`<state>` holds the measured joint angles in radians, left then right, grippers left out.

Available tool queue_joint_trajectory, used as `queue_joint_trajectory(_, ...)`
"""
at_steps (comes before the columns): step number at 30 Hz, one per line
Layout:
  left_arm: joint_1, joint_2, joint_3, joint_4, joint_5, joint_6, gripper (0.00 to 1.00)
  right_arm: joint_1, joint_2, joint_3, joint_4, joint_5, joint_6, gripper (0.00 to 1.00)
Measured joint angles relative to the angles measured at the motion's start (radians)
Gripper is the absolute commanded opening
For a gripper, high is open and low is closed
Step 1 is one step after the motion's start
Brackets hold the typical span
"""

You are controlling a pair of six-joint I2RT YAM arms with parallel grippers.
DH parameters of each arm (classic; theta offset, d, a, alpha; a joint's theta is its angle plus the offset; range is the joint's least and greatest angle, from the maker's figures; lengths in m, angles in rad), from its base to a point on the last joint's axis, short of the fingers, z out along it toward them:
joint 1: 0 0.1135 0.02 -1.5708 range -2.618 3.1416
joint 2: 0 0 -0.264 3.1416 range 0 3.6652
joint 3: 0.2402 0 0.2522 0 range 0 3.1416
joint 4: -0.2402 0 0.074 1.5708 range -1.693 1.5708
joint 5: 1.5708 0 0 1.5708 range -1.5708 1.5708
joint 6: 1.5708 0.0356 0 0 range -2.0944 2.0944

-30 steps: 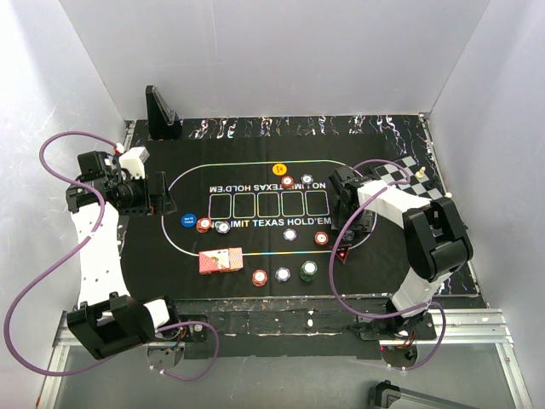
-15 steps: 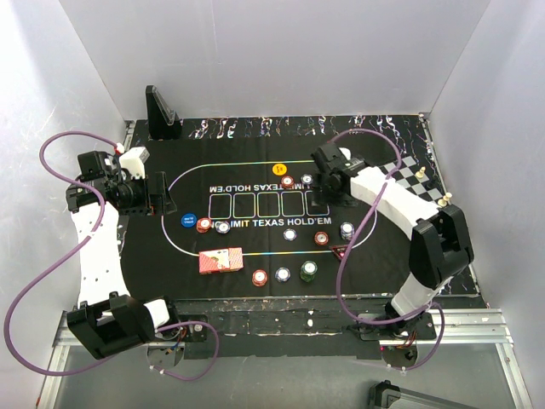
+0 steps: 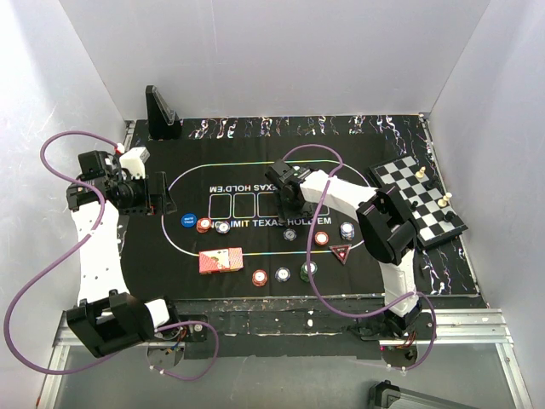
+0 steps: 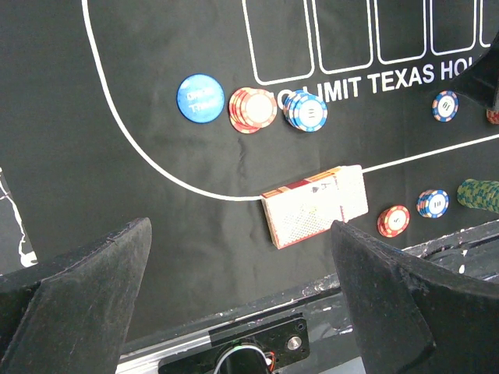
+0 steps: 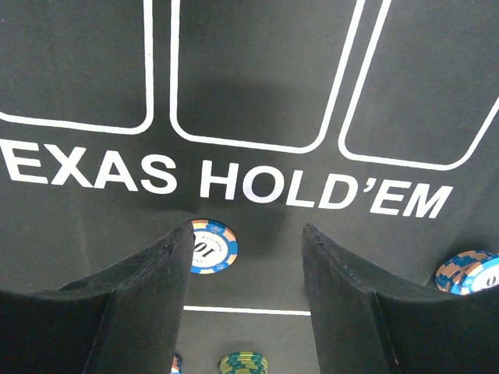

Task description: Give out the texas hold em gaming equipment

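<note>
A red-backed deck of playing cards lies at the mat's near edge. Poker chips are spread around it: a blue chip, a red stack, a white-blue stack and a green stack. A triangular marker lies right of centre. My right gripper hovers open over the mat's middle. A white-blue chip marked 10 lies by its left finger. My left gripper is open and empty at the left edge.
The black printed mat covers the table. A chessboard with pieces sits at the right edge, and a black stand at the back left. More chips lie along the near line. The right arm hides the mat's far centre.
My right arm has swung left, from the triangular marker near the chessboard to the mat's middle. A white-blue chip now shows beside the marker. The left arm has not moved.
</note>
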<state>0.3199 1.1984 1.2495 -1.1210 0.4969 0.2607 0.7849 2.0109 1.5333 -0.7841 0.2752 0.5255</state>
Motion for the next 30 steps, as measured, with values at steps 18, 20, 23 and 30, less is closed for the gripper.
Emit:
queue_joint_trajectory(18,0.0,0.002,0.0,0.0,-0.012,0.009,1.0,0.014,0.043,-0.021,0.088,-0.068,0.021,0.47)
queue_joint_trajectory(20,0.0,0.002,0.0,0.0,-0.013,0.009,1.0,0.015,0.04,-0.026,0.094,-0.069,0.021,0.45)
queue_joint_trajectory(23,0.0,0.002,0.0,0.0,-0.015,0.01,1.0,0.024,0.035,-0.034,0.105,-0.061,0.022,0.43)
queue_joint_trajectory(30,0.0,0.001,0.0,0.0,-0.016,0.012,1.0,0.098,-0.013,-0.108,0.161,-0.031,0.046,0.42)
